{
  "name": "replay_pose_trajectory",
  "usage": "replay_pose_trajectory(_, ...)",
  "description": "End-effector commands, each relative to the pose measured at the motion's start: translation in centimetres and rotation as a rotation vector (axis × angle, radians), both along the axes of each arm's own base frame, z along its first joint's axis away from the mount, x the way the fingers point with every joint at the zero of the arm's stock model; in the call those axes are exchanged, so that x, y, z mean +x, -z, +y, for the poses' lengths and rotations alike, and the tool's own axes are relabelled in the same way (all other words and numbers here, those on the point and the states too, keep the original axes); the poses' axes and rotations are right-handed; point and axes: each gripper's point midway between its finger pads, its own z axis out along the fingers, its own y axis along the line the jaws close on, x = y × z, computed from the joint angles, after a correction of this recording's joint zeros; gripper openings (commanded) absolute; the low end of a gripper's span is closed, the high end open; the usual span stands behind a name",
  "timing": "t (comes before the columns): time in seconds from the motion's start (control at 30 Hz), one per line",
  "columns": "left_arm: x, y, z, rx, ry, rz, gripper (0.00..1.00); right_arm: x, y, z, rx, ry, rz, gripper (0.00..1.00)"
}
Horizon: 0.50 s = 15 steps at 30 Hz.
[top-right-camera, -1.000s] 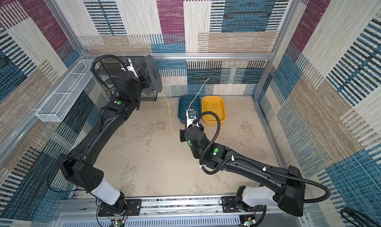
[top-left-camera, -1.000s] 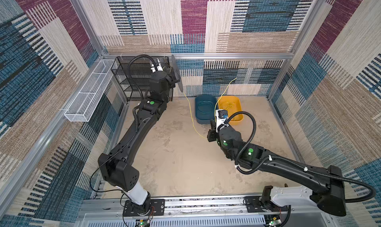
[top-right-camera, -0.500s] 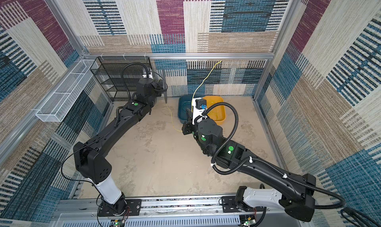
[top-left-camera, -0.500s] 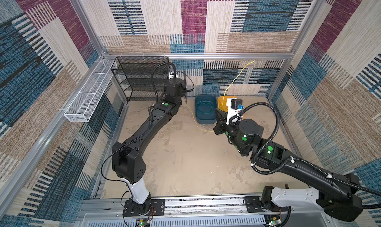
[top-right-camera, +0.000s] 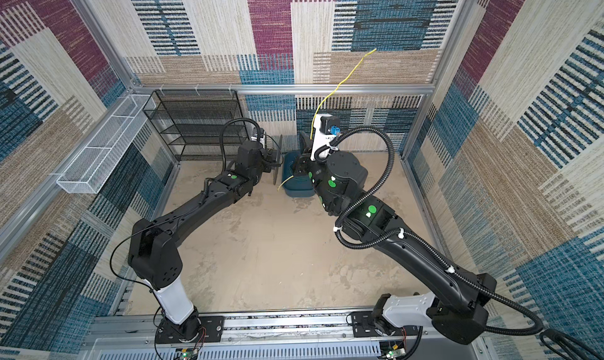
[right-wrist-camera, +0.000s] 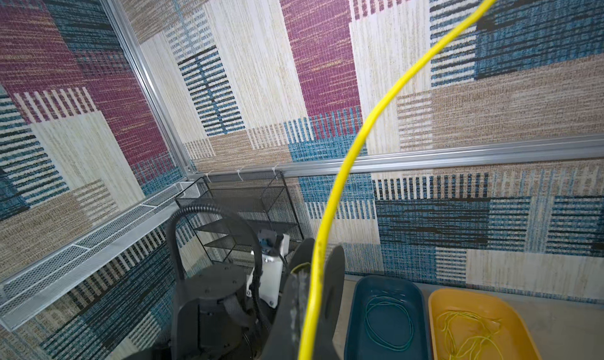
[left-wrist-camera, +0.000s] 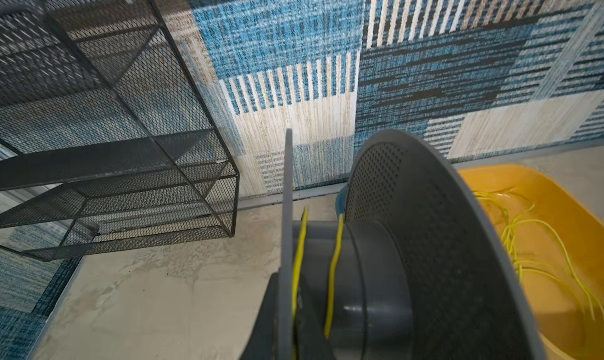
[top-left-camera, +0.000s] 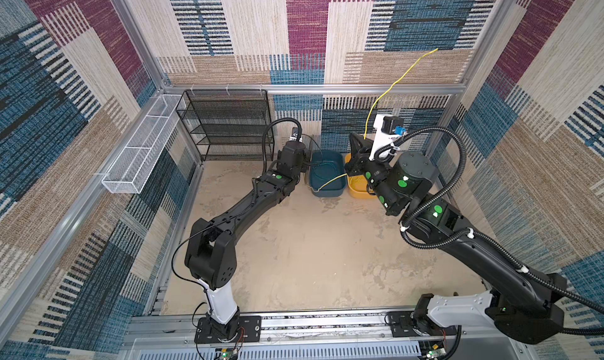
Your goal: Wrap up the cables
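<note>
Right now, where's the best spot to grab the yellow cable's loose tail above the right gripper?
Pinch the yellow cable low on its tail, just above the right gripper, which is shut on it. There the strand stands steep and steadied; higher up it bows off unsupported and would likely swing away. Come from the side, closing across the strand.

Both top views look steeply down from high above the base rail [top-left-camera: 327,322], sharing the whole floor [top-left-camera: 310,250]. The left wrist camera sits close behind the left gripper [top-right-camera: 270,161], facing past its spool [left-wrist-camera: 425,244] to the black rack [left-wrist-camera: 130,195]. The right wrist camera looks out over the right gripper [right-wrist-camera: 318,276] and cable [right-wrist-camera: 353,146], sharing that rack.
</note>
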Motion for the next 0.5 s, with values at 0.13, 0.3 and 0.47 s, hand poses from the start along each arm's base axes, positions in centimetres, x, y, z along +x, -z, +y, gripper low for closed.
replay_pose_trajectory(0.13,-2.4,0.3,-0.7,0.01,0.064,-0.048,0.0,2.9,-5.0,-1.4,0.025,0.034,-0.089,0.0)
replay_pose_trajectory(0.3,-6.3,3.7,0.3,0.027,0.077,0.007,0.0,6.5,-7.3,-3.3,0.027,0.071,-0.109,0.0)
replay_pose_trajectory(0.47,-10.4,8.0,1.3,0.07,0.057,0.063,0.0,9.9,-8.9,-4.1,0.026,0.074,-0.113,0.0)
